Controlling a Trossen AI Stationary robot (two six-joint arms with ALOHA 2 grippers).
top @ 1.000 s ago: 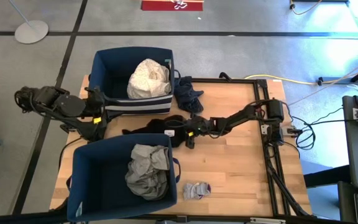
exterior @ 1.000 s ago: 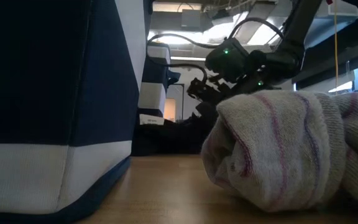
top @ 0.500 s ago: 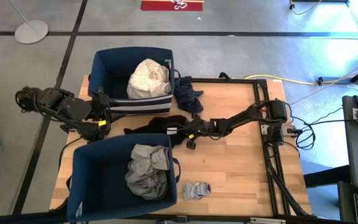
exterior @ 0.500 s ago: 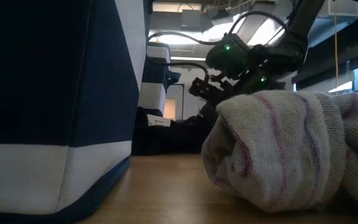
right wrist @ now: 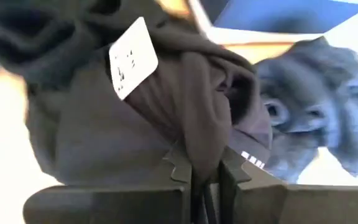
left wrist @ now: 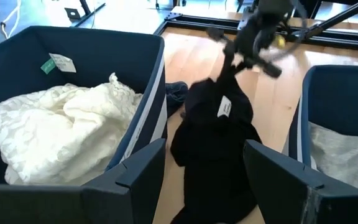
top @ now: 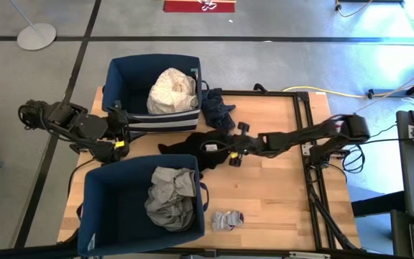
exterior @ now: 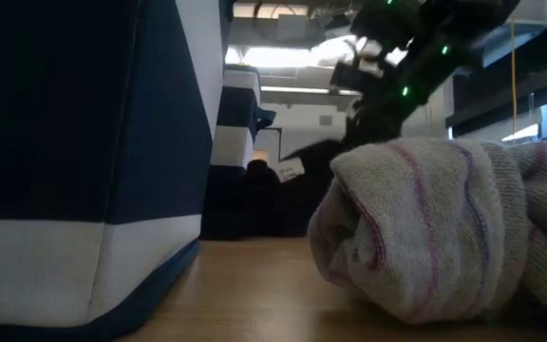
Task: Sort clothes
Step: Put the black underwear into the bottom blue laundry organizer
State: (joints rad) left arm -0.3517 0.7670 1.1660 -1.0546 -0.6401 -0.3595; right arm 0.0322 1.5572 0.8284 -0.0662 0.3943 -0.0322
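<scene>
High view, looking straight down on the pale wooden bench (top: 264,194): the right hand (top: 230,150) is clamped on a fold of the crumpled black fabric garment (top: 196,147), which lies between the two large navy fabric bins (top: 95,201) and partly lifts off the bench; its white sewn-in label (right wrist: 132,57) shows in the right wrist view, where the two dark fingers (right wrist: 179,171) pinch the cloth with no gap visible. The left hand (top: 121,128) waits at the bench's left edge beside the far bin, fingers spread apart with nothing between them, as the left wrist view shows. The far bin holds a bunched cream lace-patterned garment (top: 172,90); the near bin holds a wrinkled light grey garment (top: 169,198). A rumpled navy garment (top: 218,108) lies on the bench just beside the far bin, and a small grey-white sock bundle with pink stripes (top: 227,219) sits near the front edge beside the near bin. In the low view this sock bundle fills the foreground and hides part of the black garment; the near bin's wall cuts off the left side.
</scene>
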